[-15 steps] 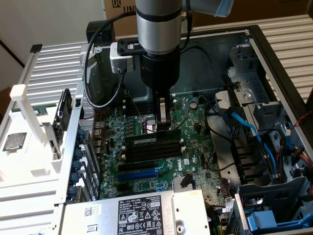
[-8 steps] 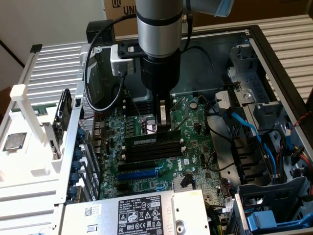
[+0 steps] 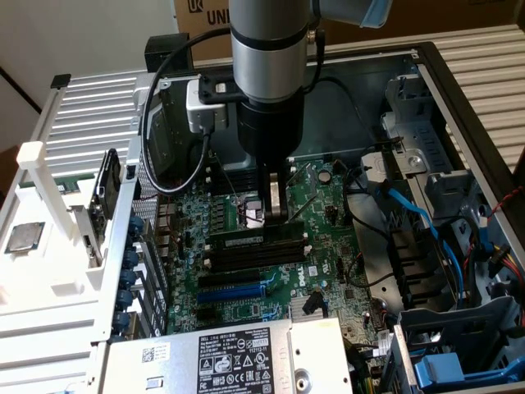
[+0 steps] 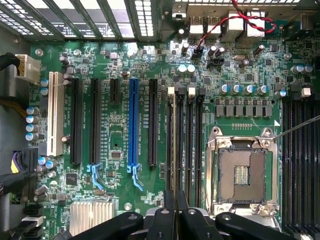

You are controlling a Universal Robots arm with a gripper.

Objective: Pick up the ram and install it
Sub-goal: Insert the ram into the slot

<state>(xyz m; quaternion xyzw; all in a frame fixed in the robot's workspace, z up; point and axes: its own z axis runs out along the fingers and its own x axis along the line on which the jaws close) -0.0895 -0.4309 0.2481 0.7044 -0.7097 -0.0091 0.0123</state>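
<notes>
While upright on the motherboard (image 3: 328, 242), ram (image 3: 256, 239) pinched between nearly closed gripper (image 3: 276, 215) jaws.

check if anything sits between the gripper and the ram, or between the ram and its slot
nothing visible. the gripper is closed on the ram at its top edge, and the stick already stands in a memory slot, with no cable or part between them
</notes>
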